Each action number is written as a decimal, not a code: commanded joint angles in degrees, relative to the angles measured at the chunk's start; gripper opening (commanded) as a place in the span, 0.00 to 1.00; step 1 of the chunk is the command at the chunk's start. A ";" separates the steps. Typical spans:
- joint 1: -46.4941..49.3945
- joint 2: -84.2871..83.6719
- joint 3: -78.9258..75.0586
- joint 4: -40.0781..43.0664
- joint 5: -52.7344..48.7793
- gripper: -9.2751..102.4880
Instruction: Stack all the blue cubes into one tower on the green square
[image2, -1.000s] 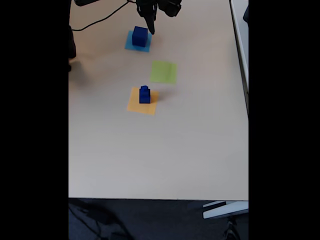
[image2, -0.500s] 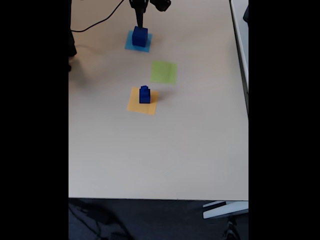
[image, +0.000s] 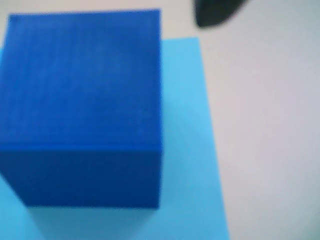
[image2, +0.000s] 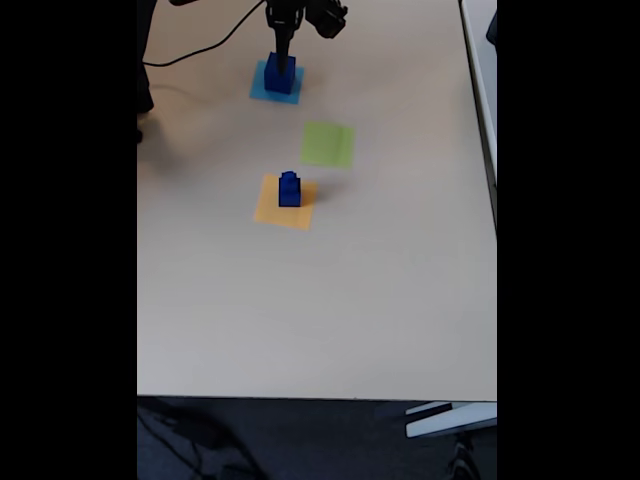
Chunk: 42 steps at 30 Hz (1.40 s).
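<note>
A large blue cube sits on a light-blue square at the far end of the table in the fixed view. My gripper hangs right above it, fingers pointing down at its top. In the wrist view the same cube looms close on the light-blue square. One dark fingertip shows off its far right corner, clear of the cube, with nothing held. The green square lies bare. A small stepped stack of blue cubes stands on an orange-yellow square.
A black cable runs across the far left of the beige table. The table's near edge and a white object on the floor show at the bottom. A pale strip borders the table on the right.
My gripper has shifted left from beside the large cube and come down over its top. The cubes and squares have not moved.
</note>
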<state>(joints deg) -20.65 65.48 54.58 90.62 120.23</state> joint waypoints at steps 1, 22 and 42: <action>-0.79 0.00 -4.39 1.49 0.97 0.53; -1.23 -14.15 -15.56 6.15 -1.41 0.50; -1.49 -18.37 -17.40 7.12 -2.20 0.46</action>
<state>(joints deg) -22.15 46.32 40.34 97.47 117.95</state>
